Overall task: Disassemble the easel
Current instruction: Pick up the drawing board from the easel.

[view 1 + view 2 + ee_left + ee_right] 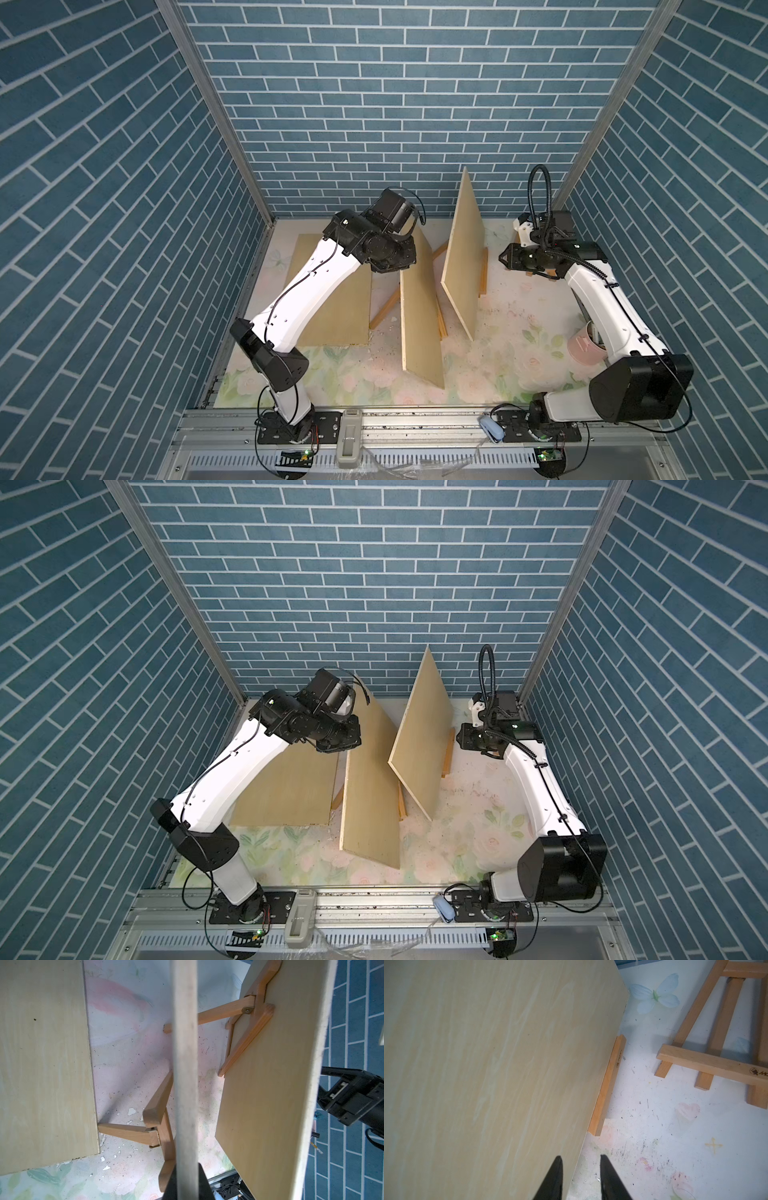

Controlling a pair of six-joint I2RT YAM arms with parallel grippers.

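Lit brightly, evenly from above. Sharp throughout in both top views. Blurs the near board edge in left wrist view. Throws soft shadows on the counter.

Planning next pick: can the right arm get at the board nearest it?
Probably yes: the right gripper is open and empty beside the right board, with nothing standing between them.

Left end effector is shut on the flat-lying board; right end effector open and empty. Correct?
No: the left end effector is shut on the edge of the middle standing board, as the left wrist view shows. The rest holds.
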